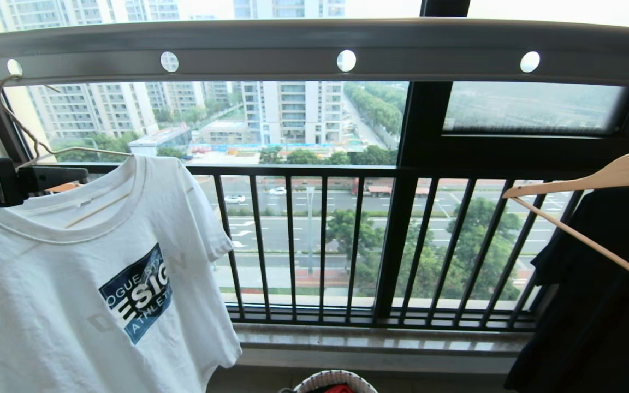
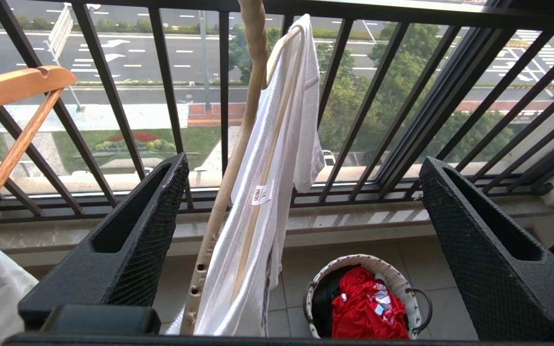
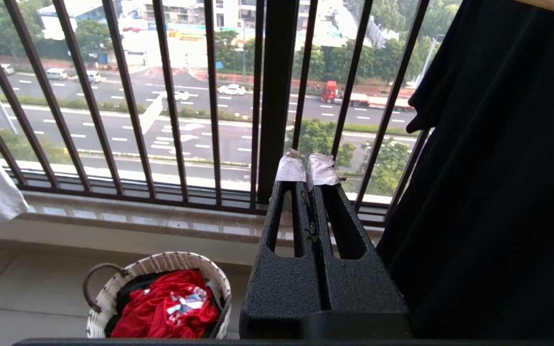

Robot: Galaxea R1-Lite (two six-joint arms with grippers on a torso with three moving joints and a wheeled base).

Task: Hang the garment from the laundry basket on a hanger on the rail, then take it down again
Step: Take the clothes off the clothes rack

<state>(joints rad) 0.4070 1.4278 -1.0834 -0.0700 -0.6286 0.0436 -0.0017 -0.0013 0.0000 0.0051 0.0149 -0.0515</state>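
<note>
My left gripper (image 2: 301,202) stands with jaws spread wide, holding nothing, level with the T-shirt's (image 1: 74,284) collar and just beside the hanger's (image 1: 25,128) neck. I judge that this puts me in place either to let go of the wire or to take it for the lift-off; which one I cannot tell.

The hanger's hook is caught at a hole near the left end of the rail (image 1: 314,49), so the shirt hangs free below the rail. That leaves the hang step done, as I read it.

My right gripper (image 3: 307,168) is clenched on nothing, parked low, to the right of the laundry basket (image 3: 161,264), which sits on the floor well below the rail.

The T-shirt: white, crew neck, short sleeves, dark blue square print reading "DESIGN", hanging tilted, cloth slightly creased.
</note>
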